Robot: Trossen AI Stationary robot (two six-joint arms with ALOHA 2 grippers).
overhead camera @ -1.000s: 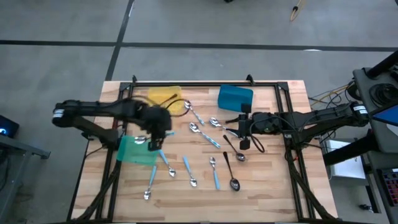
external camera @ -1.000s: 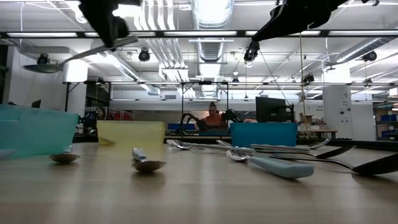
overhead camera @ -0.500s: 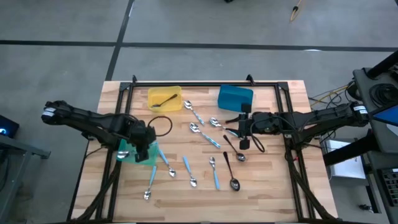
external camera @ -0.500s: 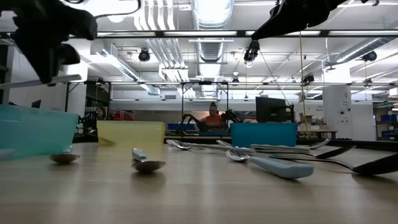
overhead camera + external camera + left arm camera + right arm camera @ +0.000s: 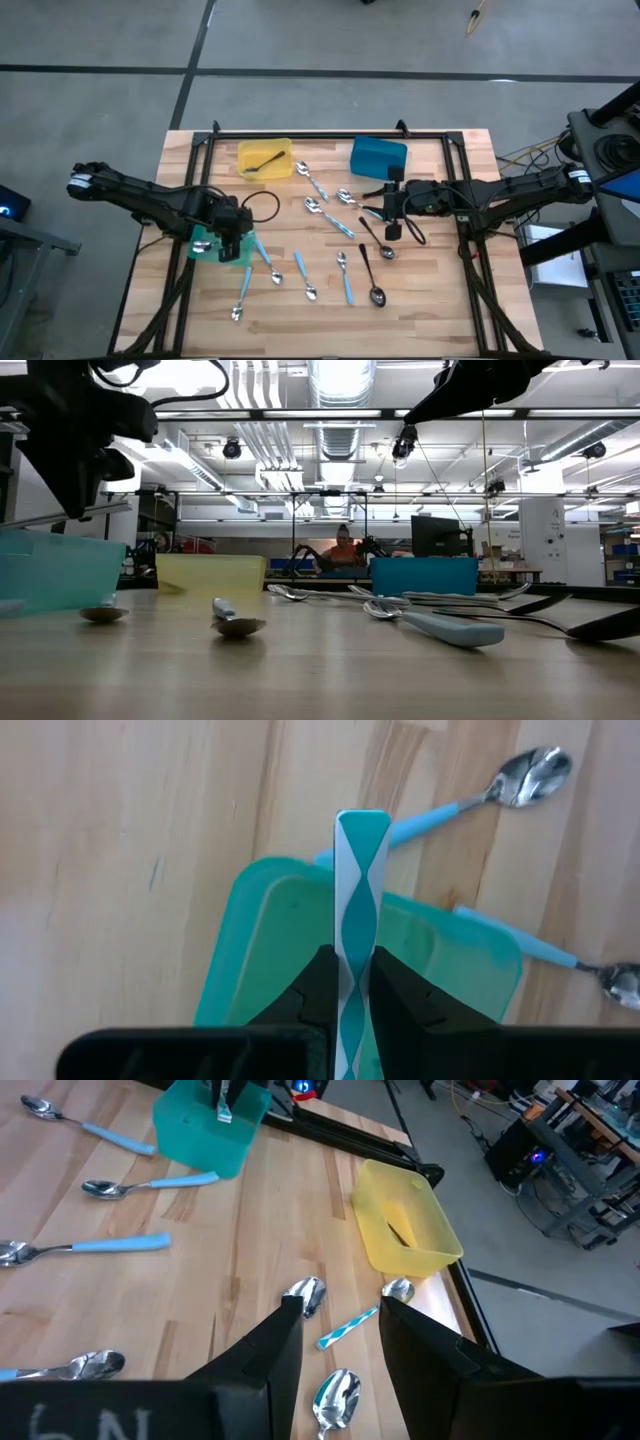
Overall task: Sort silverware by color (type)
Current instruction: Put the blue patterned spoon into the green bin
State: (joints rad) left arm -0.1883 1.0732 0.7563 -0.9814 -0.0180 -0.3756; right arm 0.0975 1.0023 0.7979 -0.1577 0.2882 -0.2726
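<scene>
My left gripper [image 5: 229,236] hovers over the green bin [image 5: 207,249], shut on a light-blue-handled utensil [image 5: 360,910]. The low view shows this gripper [image 5: 75,455] above the green bin [image 5: 60,568], with the utensil [image 5: 70,516] sticking out roughly level. My right gripper [image 5: 340,1342] is open and hangs over the table's right-middle [image 5: 389,212], touching nothing. Several silver and blue-handled spoons [image 5: 325,212] and two dark spoons [image 5: 370,275] lie flat on the wood. A dark utensil [image 5: 262,160] lies in the yellow bin [image 5: 283,148]. My left gripper pinches the utensil's flat light blue handle [image 5: 358,935] between its two fingers [image 5: 318,982], which lie along it. The handle's free end [image 5: 360,820] juts out past the fingertips. The utensil is lifted clear, above the green bin; its other end, a silver spoon bowl, shows left of the gripper.
The blue bin [image 5: 378,157] stands at the far edge, right of the yellow bin. Black frame rails [image 5: 330,133] run along the table's edges. Bare wood shows along the near edge [image 5: 430,320]. A person [image 5: 343,548] sits in the room far behind the table.
My left gripper, carrying the utensil, has swung from the table's middle-left toward the left and near edges and come down lower, ending above the green bin. Over the last half second it has barely shifted. The right arm has kept still.
</scene>
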